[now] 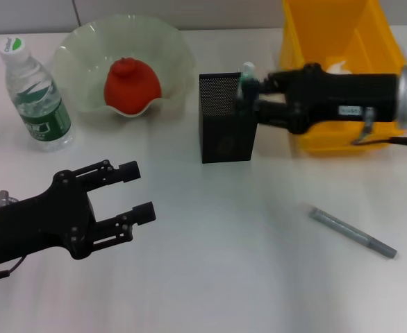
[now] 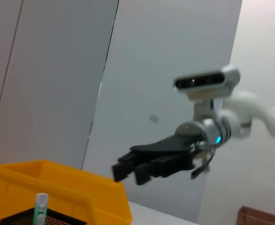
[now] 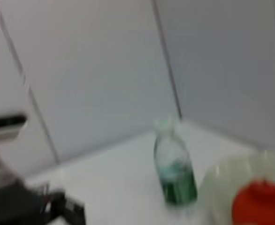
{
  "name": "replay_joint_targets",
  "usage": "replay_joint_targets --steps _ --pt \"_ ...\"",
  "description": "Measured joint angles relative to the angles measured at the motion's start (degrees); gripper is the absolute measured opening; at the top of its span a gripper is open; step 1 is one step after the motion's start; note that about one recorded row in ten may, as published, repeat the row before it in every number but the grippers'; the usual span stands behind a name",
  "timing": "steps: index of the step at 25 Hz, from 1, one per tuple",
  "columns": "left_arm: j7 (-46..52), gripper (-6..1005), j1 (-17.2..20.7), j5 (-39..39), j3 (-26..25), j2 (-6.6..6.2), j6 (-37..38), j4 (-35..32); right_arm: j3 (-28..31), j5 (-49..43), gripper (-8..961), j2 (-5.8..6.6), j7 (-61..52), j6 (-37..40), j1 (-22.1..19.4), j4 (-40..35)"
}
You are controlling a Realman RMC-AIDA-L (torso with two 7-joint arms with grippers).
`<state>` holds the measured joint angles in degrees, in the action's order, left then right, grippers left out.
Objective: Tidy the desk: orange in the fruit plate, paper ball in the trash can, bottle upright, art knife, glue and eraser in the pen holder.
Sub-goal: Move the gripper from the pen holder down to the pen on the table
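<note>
The orange (image 1: 132,87) lies in the glass fruit plate (image 1: 78,62) at the back. The bottle (image 1: 35,97) stands upright at the back left. A white paper ball (image 1: 339,67) lies in the yellow bin (image 1: 308,48). My right gripper (image 1: 248,97) hovers at the right rim of the black mesh pen holder (image 1: 224,121), fingers apart. A white and green glue stick (image 1: 247,71) stands out of the holder; the left wrist view shows the glue stick (image 2: 41,206) apart from the right gripper (image 2: 128,172). The grey art knife (image 1: 353,232) lies on the table at the front right. My left gripper (image 1: 137,191) is open and empty at the front left. No eraser shows.
The yellow bin stands right behind my right arm, close to the pen holder. The right wrist view shows the bottle (image 3: 174,168), the orange (image 3: 259,201) and my left gripper (image 3: 34,206) farther off.
</note>
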<state>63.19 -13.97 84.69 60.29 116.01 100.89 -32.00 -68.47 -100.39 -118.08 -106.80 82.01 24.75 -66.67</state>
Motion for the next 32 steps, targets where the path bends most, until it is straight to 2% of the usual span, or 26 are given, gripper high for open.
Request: replay_joint_targets --steps 1,2,3,4,5,7,8,9,10,11,13,14,15,16,18,28,32 --pt "0.0 698 0.0 0.0 0.0 0.0 0.0 0.0 0.0 0.0 348 0.0 0.0 0.0 0.0 0.0" --pt "0.0 698 0.0 0.0 0.0 0.0 0.0 0.0 1.3 -3.7 348 -0.12 -3.8 2.9 0.6 -3.3" --pt "0.0 698 0.0 0.0 0.0 0.0 0.0 0.0 3.7 -11.1 348 -0.22 -12.2 8.7 2.5 -10.0" --pt "0.0 698 0.0 0.0 0.0 0.0 0.0 0.0 3.7 -11.1 349 -0.22 -12.2 8.7 2.5 -10.0" --pt "0.0 698 0.0 0.0 0.0 0.0 0.0 0.0 4.8 -17.5 349 -0.22 -19.0 14.1 4.9 -15.1" --pt "0.0 698 -0.1 0.0 0.0 0.0 0.1 0.0 5.0 -24.0 349 -0.12 -24.9 19.5 8.0 -18.9" --pt "0.0 698 -0.2 0.0 0.0 0.0 0.0 0.0 5.0 -27.1 349 -0.07 -27.6 22.1 9.7 -20.3" --pt "0.0 698 -0.2 0.0 0.0 0.0 0.0 0.0 5.0 -27.1 349 -0.07 -27.6 22.1 9.7 -20.3" --pt "0.0 698 -0.2 0.0 0.0 0.0 0.0 0.0 4.5 -33.2 349 0.02 -31.2 26.6 13.3 -21.3" --pt "0.0 698 -0.3 0.0 0.0 0.01 0.0 0.0 4.5 -33.2 349 0.02 -31.2 26.6 13.3 -21.3" --pt "0.0 698 -0.4 0.0 0.0 0.0 0.0 0.0 2.5 -42.0 349 -0.35 -34.9 31.2 17.8 -20.6" --pt "0.0 698 -0.4 0.0 0.0 0.0 0.0 0.0 2.5 -42.0 351 -0.35 -34.9 31.2 17.8 -20.6" --pt "0.0 698 -0.4 0.0 0.0 0.0 0.0 0.0 -0.3 -47.2 353 -0.79 -35.7 31.9 19.2 -19.4" --pt "0.0 698 -0.5 0.0 0.0 0.01 0.0 0.0 -0.3 -47.2 354 -0.79 -35.7 31.9 19.2 -19.4" --pt "0.0 698 -0.5 0.0 0.0 0.06 0.0 0.0 -4.2 -51.1 358 -1.01 -37.0 31.0 19.8 -17.1" --pt "0.0 698 -0.7 0.0 0.0 0.09 -0.2 -0.2 -11.2 -54.1 376 -1.14 -40.3 29.3 21.1 -8.6" --pt "0.0 698 -0.9 0.0 -0.1 0.09 -0.3 -0.1 -12.6 -56.2 440 -1.26 -40.8 26.7 20.7 -6.8"
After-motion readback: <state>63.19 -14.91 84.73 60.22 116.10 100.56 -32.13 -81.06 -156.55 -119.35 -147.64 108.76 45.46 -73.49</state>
